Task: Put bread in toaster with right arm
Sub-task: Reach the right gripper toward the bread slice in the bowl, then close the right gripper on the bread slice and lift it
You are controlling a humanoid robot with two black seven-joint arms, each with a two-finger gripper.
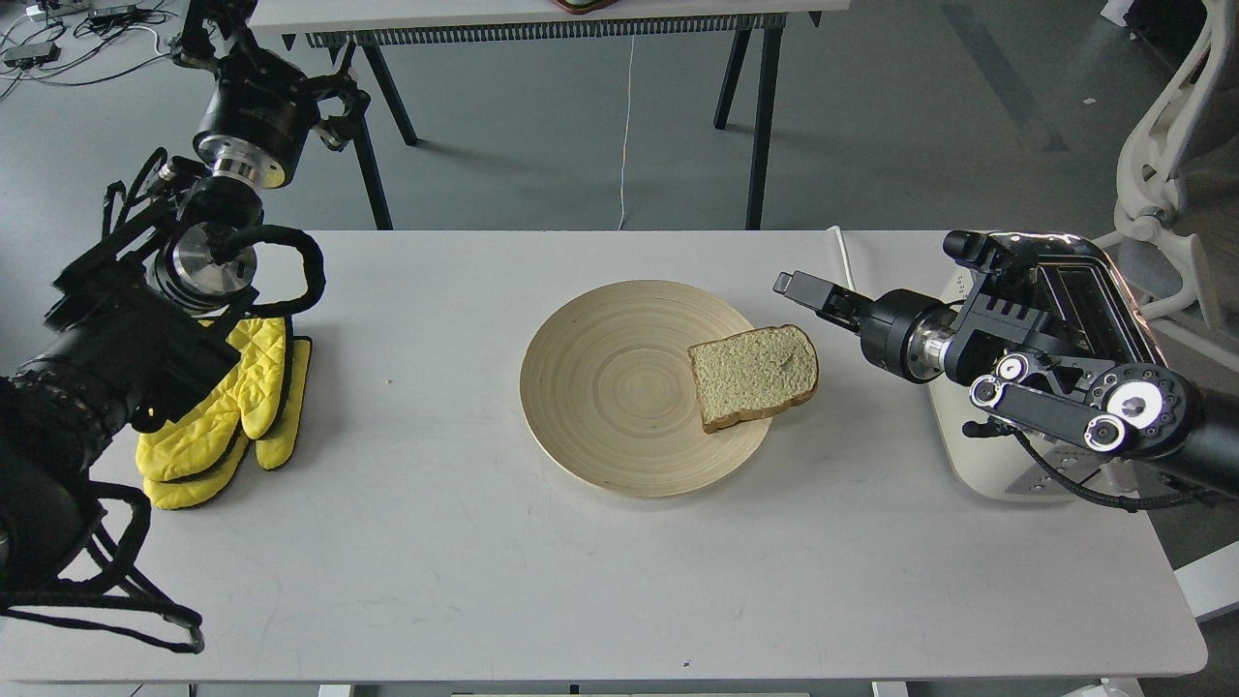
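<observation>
The bread [755, 376] lies flat on the right edge of a round wooden plate [610, 387] at the middle of the white table. The cream toaster [956, 455] stands at the table's right end, largely hidden behind my right arm; part of its chrome top [1099, 290] shows. My right gripper [789, 286] points left, low over the table, just up and right of the bread and apart from it. It is seen edge-on, so its opening does not show. My left gripper [341, 111] is raised at the far left with its fingers spread and empty.
Yellow oven mitts [232, 407] lie at the table's left end under my left arm. The toaster's white cord [840, 254] runs off the back edge. A white chair [1162, 194] stands at the right, and another table's legs [760, 126] stand behind.
</observation>
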